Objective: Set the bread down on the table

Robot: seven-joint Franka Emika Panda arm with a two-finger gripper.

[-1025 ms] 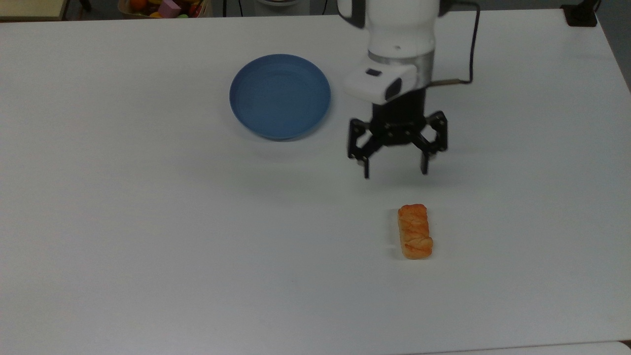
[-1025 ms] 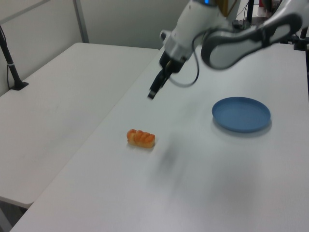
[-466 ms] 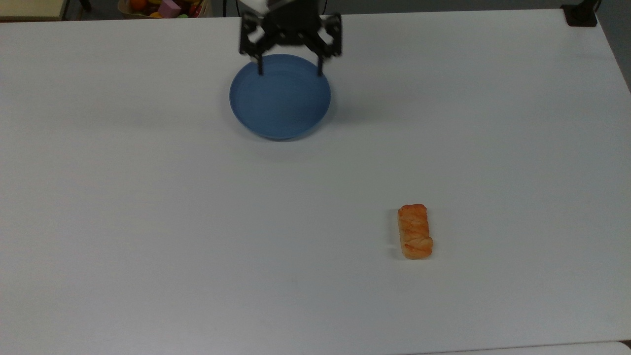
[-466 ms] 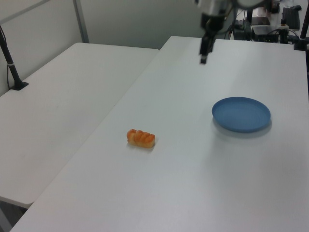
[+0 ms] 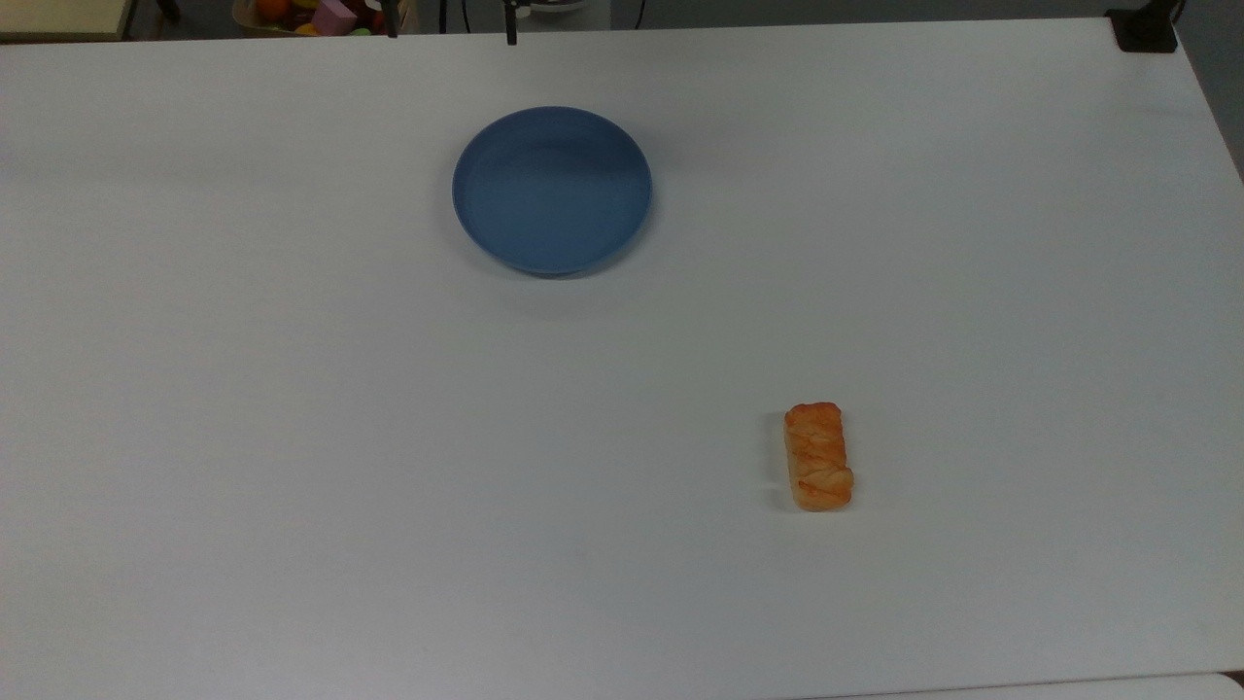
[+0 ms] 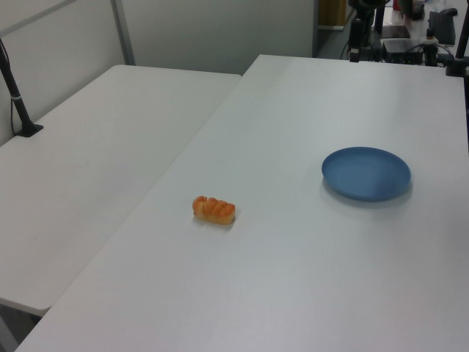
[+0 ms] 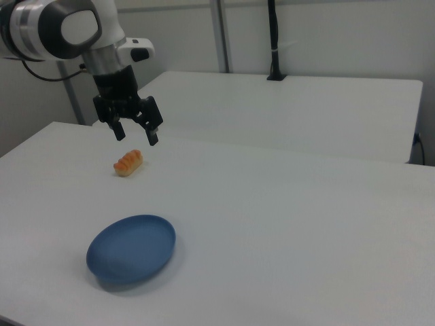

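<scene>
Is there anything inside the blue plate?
No. The blue plate holds nothing; its whole inside shows bare. The bread lies apart from it, straight on the white table. What is under the plate stays hidden by the plate itself.

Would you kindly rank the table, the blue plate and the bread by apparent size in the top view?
1. The table, by far the largest.
2. The blue plate, clearly smaller.
3. The bread, smallest, much smaller than the plate.
</scene>
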